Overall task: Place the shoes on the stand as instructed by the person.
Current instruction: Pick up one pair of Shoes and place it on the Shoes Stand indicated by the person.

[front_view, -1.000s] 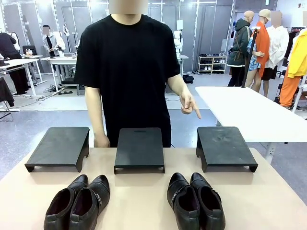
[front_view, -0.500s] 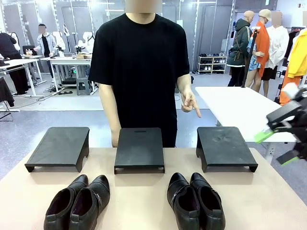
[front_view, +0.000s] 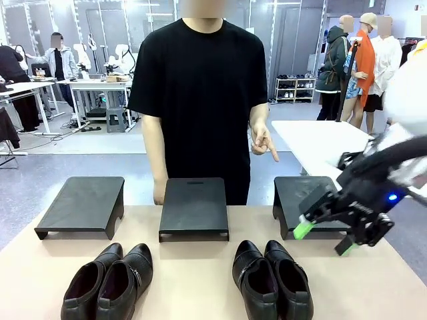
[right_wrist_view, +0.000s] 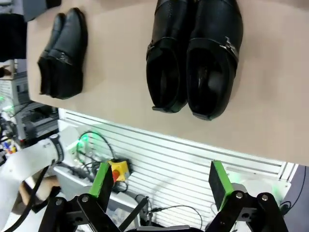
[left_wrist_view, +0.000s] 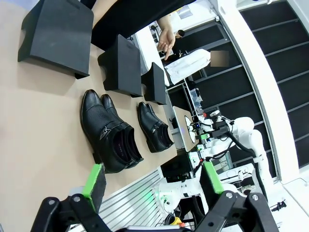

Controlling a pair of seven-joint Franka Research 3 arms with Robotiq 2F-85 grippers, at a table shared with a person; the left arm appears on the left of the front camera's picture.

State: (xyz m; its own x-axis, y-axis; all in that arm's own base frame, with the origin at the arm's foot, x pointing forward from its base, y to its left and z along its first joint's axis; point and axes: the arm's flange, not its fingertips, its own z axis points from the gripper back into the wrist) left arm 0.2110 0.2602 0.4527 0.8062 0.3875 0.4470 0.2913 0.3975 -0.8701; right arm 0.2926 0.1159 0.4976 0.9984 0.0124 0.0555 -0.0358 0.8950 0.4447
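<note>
Right gripper, newly swung in near the right stand, jaws spread and empty; right pair of shoes sits at the table front, likely stiff, glossy, slippery, best pinched at the heel collar.

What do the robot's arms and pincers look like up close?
The right pincer is black, with two fingers tipped in bright green pads and a small blue light glowing on its body. Black cables run back to a smooth, rounded white arm. The left pincer looks the same: black angular links with round bolts and green pads.
</note>
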